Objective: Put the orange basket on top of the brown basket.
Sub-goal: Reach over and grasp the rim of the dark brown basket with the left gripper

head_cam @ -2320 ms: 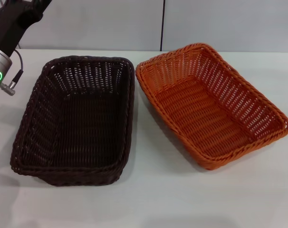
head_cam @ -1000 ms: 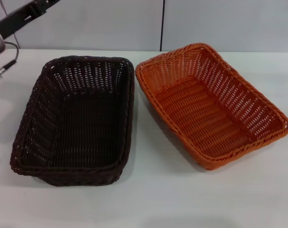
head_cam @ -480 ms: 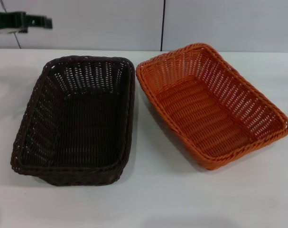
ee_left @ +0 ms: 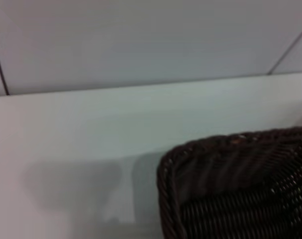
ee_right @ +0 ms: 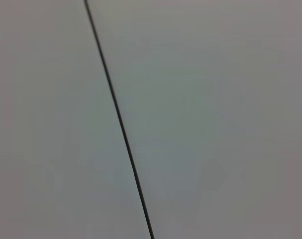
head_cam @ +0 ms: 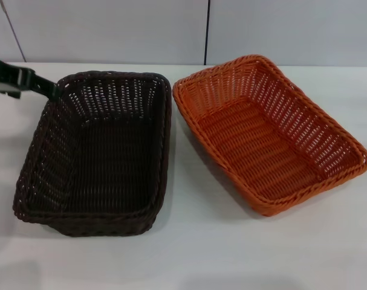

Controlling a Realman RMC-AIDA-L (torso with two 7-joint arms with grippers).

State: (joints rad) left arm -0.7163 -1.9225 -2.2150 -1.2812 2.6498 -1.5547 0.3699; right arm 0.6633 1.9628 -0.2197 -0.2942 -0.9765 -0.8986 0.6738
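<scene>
The orange basket (head_cam: 269,132) sits on the white table at the right, empty and turned at a slight angle. The brown basket (head_cam: 101,151) sits to its left, empty, their rims almost touching at the far end. My left gripper (head_cam: 45,88) reaches in from the left edge of the head view, its dark tip at the brown basket's far left corner. The left wrist view shows that corner of the brown basket (ee_left: 240,189) close below. My right gripper is out of view.
The white table (head_cam: 201,260) stretches in front of both baskets. A grey panelled wall (head_cam: 262,30) stands behind the table's far edge. The right wrist view shows only the wall with a dark seam (ee_right: 118,119).
My left arm has swung down from the upper left; its gripper tip now sits lower, by the brown basket's far left corner. Both baskets have stayed in place.
</scene>
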